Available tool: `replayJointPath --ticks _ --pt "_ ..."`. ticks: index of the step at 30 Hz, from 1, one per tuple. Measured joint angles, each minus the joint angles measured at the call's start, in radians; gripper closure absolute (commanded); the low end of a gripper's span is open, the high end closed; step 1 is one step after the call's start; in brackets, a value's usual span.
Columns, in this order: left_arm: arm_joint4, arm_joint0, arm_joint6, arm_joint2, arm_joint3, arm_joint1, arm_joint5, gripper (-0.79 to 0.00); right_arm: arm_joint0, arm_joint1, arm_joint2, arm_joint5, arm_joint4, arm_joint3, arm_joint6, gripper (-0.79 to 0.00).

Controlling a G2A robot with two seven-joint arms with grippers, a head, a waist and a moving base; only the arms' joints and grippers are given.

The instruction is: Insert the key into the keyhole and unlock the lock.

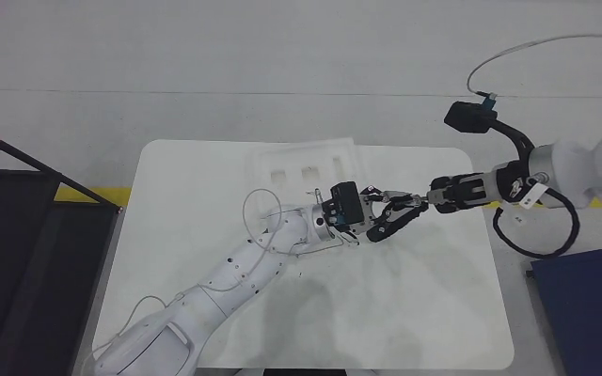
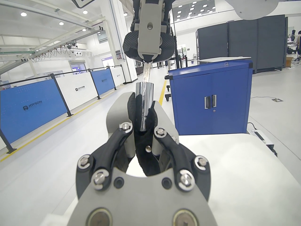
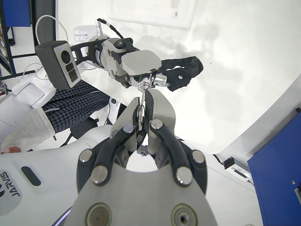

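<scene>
My left gripper (image 2: 143, 99) is shut on the lock (image 2: 144, 102), a shiny chrome cylinder held up above the white table (image 1: 188, 207). Facing it end-on, my right gripper (image 2: 148, 57) is shut on the key (image 2: 147, 71), whose blade meets the end of the lock. In the right wrist view the key (image 3: 141, 109) sits pinched in my right gripper (image 3: 142, 95), its tip against the lock (image 3: 161, 79) that my left gripper (image 3: 164, 71) clamps. From above, the left gripper (image 1: 376, 214) (image 1: 388, 199) and right gripper meet over the table's back right part.
A white foam tray (image 1: 301, 164) with recesses lies at the table's back, just behind the grippers. A blue cabinet (image 2: 211, 99) stands off the table's right side. A dark panel (image 1: 38, 254) stands to the left of the table.
</scene>
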Motion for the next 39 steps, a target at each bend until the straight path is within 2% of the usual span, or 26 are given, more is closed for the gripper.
replayJointPath --ticks 9,10,11,12,20,27,30,35,39 --pt "0.008 0.007 -0.011 -0.008 -0.001 -0.007 -0.01 0.0 0.052 0.0 -0.061 0.018 0.015 0.002 -0.018 0.0" --pt "0.007 0.009 -0.01 -0.009 -0.001 -0.008 -0.011 0.0 0.058 0.0 -0.068 0.019 0.017 0.002 -0.019 -0.252" --pt "0.006 0.01 -0.01 -0.011 -0.001 -0.008 -0.012 0.0 0.063 0.0 -0.074 0.019 0.019 0.003 -0.019 -0.548" --pt "0.006 0.011 -0.009 -0.013 -0.001 -0.009 -0.013 0.0 0.067 0.0 -0.08 0.019 0.021 0.003 -0.019 -0.785" --pt "-0.011 0.021 -0.012 -0.034 0.0 -0.01 -0.037 0.0 0.106 0.006 -0.088 0.021 0.027 0.007 -0.024 -0.785" --pt "-0.051 0.03 -0.051 -0.066 -0.011 -0.004 -0.109 0.0 0.08 0.017 -0.047 -0.108 0.045 0.03 -0.059 -0.785" --pt "-0.088 0.037 -0.08 -0.085 -0.025 -0.001 -0.149 0.0 0.042 0.027 -0.018 -0.224 0.073 0.037 -0.125 -0.785" --pt "-0.157 0.056 -0.144 -0.115 -0.045 0.004 -0.203 0.0 -0.053 0.051 0.033 -0.507 0.071 0.034 -0.269 -0.785" --pt "-0.199 0.072 -0.181 -0.134 -0.058 0.008 -0.234 0.0 -0.136 0.078 0.073 -0.676 0.062 0.036 -0.318 -0.785"
